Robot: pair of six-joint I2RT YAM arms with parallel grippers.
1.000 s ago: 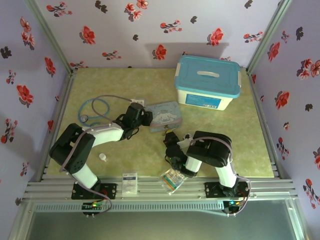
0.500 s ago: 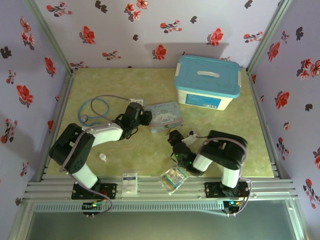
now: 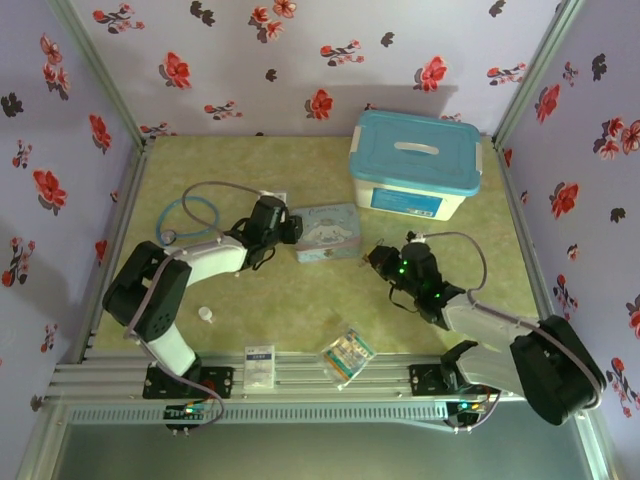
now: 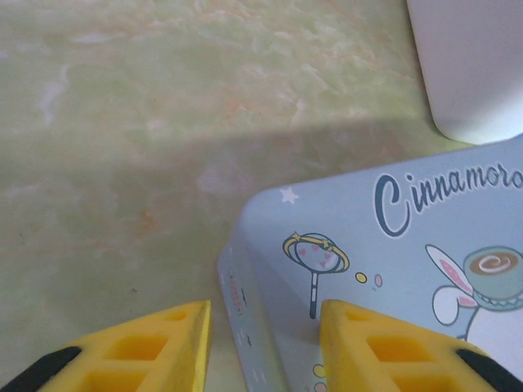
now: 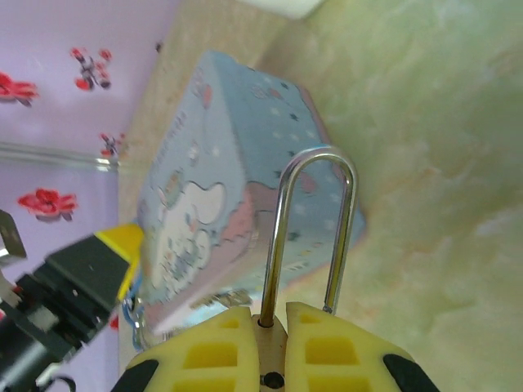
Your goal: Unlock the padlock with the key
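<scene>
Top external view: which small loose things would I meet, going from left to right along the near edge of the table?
small white cap → white flat packet → clear packet with colourful contents

My left pincer (image 4: 265, 347) has yellow fingers (image 4: 155, 347) with square hollows and black outer ends; my right pincer (image 5: 268, 322) matches, with a brass padlock between its fingers; my arms (image 3: 205, 262) are white links and black joints; green lights (image 3: 402, 268) dot the right one.
</scene>
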